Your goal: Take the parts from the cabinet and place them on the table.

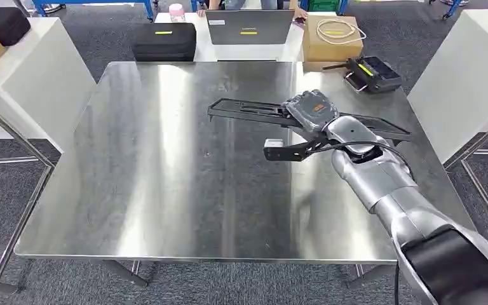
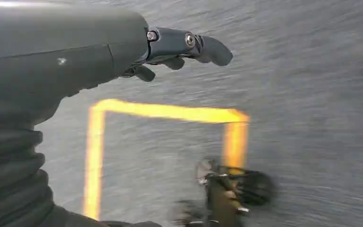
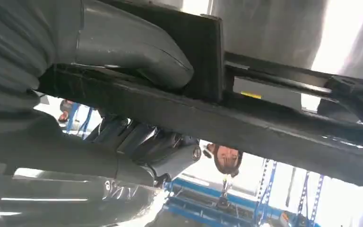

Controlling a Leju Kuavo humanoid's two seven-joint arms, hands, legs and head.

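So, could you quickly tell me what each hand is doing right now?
Left hand: holds nothing, fingers apart, over the floor.
Right hand: grips the long black part above the table.

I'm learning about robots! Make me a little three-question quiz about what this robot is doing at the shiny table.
1. True or false: the right hand grips the long black part over the steel table.
2. What lies under the left hand?
A. the table top
B. grey floor with yellow tape
C. a cardboard box
3. Fill in: on the white table beyond the steel one, the black case lies beside an open grey ______.

Key: 1 true. 2 B. 3 laptop.
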